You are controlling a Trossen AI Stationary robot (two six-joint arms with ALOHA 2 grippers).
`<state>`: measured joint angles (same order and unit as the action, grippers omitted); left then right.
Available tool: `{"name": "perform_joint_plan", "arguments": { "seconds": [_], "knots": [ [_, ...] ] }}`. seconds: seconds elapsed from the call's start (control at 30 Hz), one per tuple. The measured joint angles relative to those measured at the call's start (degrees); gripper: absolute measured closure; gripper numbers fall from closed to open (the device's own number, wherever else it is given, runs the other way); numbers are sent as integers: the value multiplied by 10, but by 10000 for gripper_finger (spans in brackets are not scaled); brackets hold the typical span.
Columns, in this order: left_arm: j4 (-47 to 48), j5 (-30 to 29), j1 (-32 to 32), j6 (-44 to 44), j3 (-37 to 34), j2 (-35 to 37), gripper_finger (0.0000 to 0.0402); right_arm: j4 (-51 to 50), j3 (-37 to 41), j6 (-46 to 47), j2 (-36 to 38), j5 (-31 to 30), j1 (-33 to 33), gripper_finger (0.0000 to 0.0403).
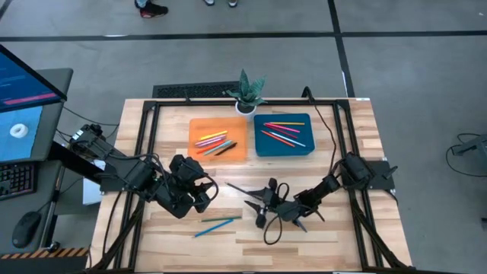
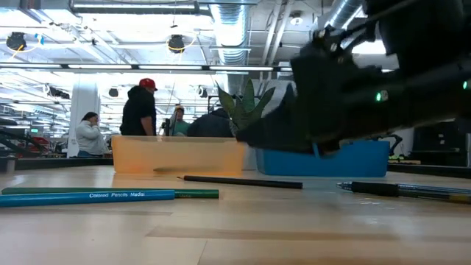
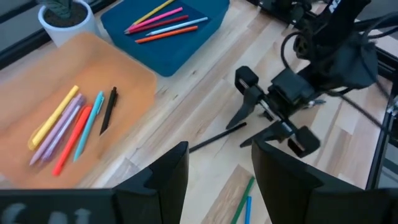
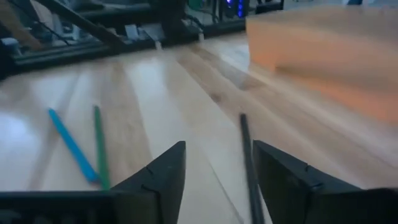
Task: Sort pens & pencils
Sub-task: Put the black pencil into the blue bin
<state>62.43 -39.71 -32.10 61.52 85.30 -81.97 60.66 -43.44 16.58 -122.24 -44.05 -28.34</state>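
Right hand: fingers spread, empty, low beside black pencil on surface. Advice: straddle shaft mid-length, square to it, then close. Left hand: spread, empty, waiting.

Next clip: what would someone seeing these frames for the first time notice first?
Two bright trays at the table's far side: the orange tray and the blue tray, each holding coloured sticks, with a small potted plant behind them. In front, the right gripper hangs open over a black pencil on the wood. A blue pencil and a green pencil lie loose near the left gripper.
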Motion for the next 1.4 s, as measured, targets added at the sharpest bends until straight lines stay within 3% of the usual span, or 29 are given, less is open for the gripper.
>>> {"name": "perform_joint_plan", "arguments": {
  "seconds": [0.23,0.63,0.9,1.03,1.2,1.4],
  "knots": [
    [1,-9,0,0,0,0,235,-2,-1,30,-38,-23,8,177],
    [2,-46,0,-3,-1,0,235,38,-14,40,-111,-82,-3,207],
    [2,-45,0,11,-1,0,235,-69,-7,63,-50,20,5,277],
    [1,-45,0,6,-1,0,235,-129,-7,93,-22,74,21,286],
    [2,-46,0,2,-1,0,235,-171,-8,129,-11,90,38,286],
    [2,-46,0,0,-1,0,235,-162,-7,110,-20,72,38,339]
  ]
}}
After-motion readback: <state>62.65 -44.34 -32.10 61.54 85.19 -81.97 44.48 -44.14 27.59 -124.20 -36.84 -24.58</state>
